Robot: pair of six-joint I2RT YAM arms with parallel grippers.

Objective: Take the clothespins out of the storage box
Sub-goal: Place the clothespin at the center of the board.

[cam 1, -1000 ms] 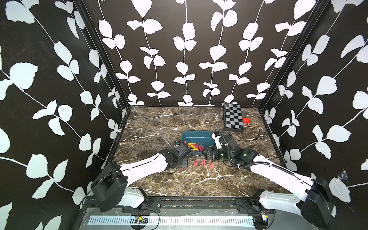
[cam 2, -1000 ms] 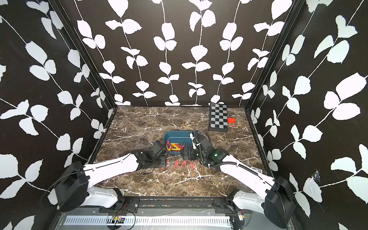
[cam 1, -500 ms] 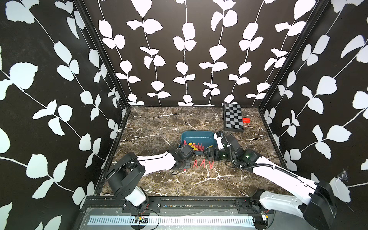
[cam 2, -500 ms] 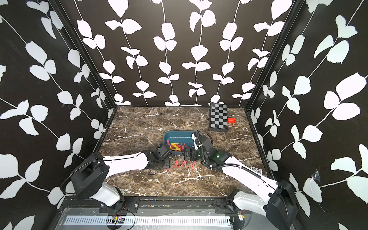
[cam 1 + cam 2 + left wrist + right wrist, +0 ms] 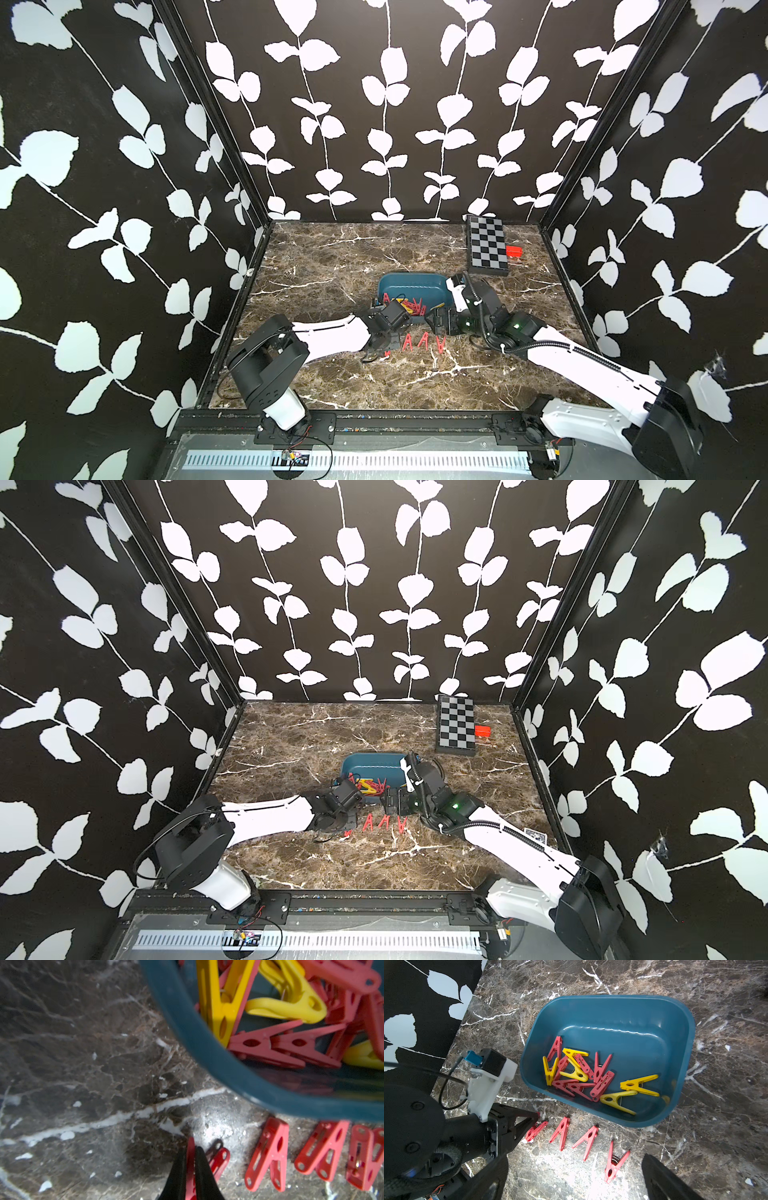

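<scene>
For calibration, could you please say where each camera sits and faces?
Top views: high behind the bases, looking down at the table; both arms.
Left wrist: faces down; left end effector shut on a clothespin by the storage box.
Right wrist: over the box; open right end effector, left arm.
Wrist views share the clothespin row.

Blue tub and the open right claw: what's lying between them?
A row of red plastic clothespins lies on the brown marble table between the teal plastic tub and the open right gripper, shown in the right wrist view.

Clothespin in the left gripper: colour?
Red plastic clothespin, held by the left gripper; clearest in the left wrist view.
</scene>
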